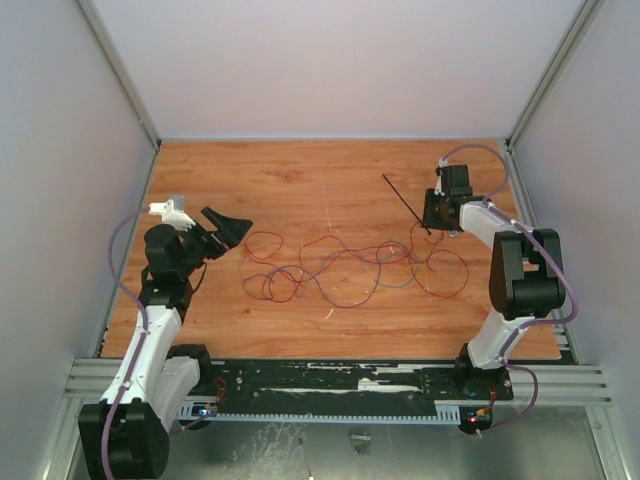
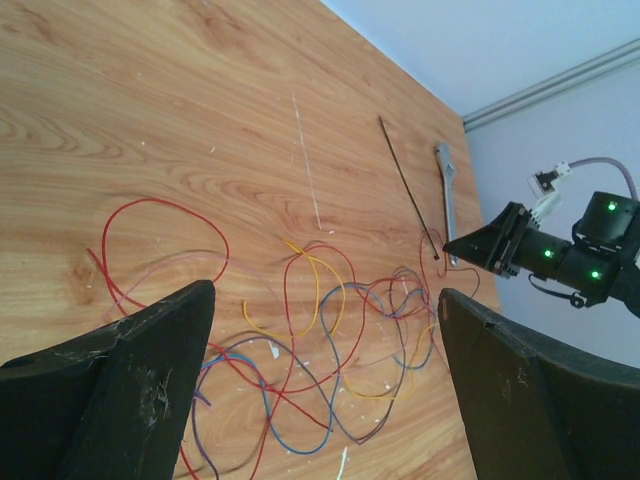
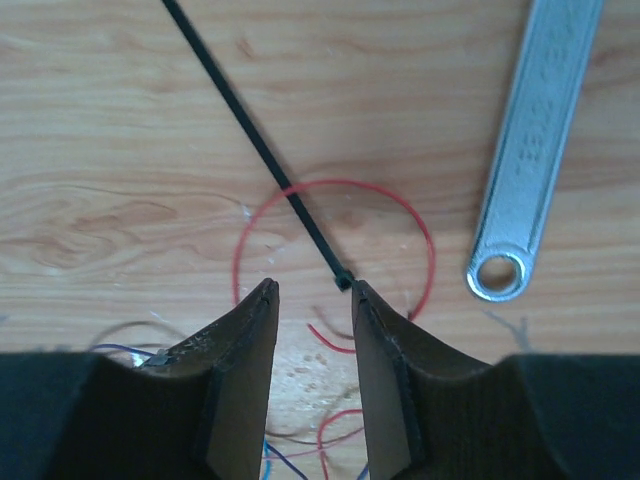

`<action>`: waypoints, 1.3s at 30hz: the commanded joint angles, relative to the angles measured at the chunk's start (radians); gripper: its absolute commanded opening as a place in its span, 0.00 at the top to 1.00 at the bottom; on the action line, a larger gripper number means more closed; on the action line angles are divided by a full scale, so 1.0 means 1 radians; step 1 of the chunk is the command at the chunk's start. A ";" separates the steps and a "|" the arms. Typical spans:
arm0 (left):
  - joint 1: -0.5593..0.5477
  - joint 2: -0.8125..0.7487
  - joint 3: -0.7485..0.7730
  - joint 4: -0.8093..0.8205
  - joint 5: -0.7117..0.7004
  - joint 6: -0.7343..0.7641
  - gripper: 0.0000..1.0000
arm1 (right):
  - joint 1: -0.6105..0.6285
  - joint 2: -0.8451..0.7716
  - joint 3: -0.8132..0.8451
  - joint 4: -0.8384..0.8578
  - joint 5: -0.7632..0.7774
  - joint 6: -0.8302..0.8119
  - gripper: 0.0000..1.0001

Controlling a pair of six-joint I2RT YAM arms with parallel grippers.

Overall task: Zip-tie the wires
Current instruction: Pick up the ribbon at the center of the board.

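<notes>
Wires point(image 1: 340, 265) sprawl loose across the middle of the surface point(image 1: 300, 170), a red and purplish tangle running from about 9 o'clock toward 3 o'clock in the top view, not yet gathered or bound. At roughly 2 o'clock from that tangle the zip tie point(image 3: 260, 150) lies flat as a thin black strip, its near end crossing one red loop.

The step in hand looks like the pick-up of the tie. The right pincer point(image 3: 310, 295) hangs low over that near end, jaws partly parted and grasping nothing; the tie's tip sits just at the inner edge of one finger, though whether it touches is hard to say from the wrist view. A silver wrench point(image 3: 530, 150) lies at 1 o'clock from those fingers, apart from the tie.

The left pincer point(image 2: 322, 295) is fully released, hovering at the 9 o'clock end of the tangle with nothing between its jaws.

Next, the right jaws likely need centring on the strip, so that it sits squarely between them, and must avoid trapping the red loop beneath when they clench.
</notes>
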 commanded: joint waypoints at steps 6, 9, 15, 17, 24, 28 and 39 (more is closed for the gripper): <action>-0.007 0.004 -0.016 0.042 0.026 0.005 0.02 | 0.005 0.047 -0.038 -0.003 0.094 -0.013 0.66; -0.008 0.002 -0.019 0.042 0.026 0.004 0.02 | 0.003 0.051 -0.038 0.007 0.094 -0.022 0.66; -0.008 0.002 -0.020 0.042 0.026 0.003 0.02 | 0.005 0.071 -0.025 0.012 0.091 -0.035 0.69; -0.008 0.002 -0.020 0.041 0.026 0.004 0.02 | 0.005 0.077 -0.023 0.013 0.084 -0.035 0.71; -0.008 0.004 -0.024 0.042 0.024 0.005 0.02 | 0.006 0.087 -0.026 0.011 0.106 -0.044 0.76; -0.008 0.005 -0.024 0.042 0.024 0.004 0.02 | 0.009 0.097 -0.022 0.011 0.113 -0.053 0.79; -0.007 -0.002 -0.022 0.042 0.029 0.002 0.02 | 0.026 0.002 -0.057 -0.032 0.140 -0.066 1.00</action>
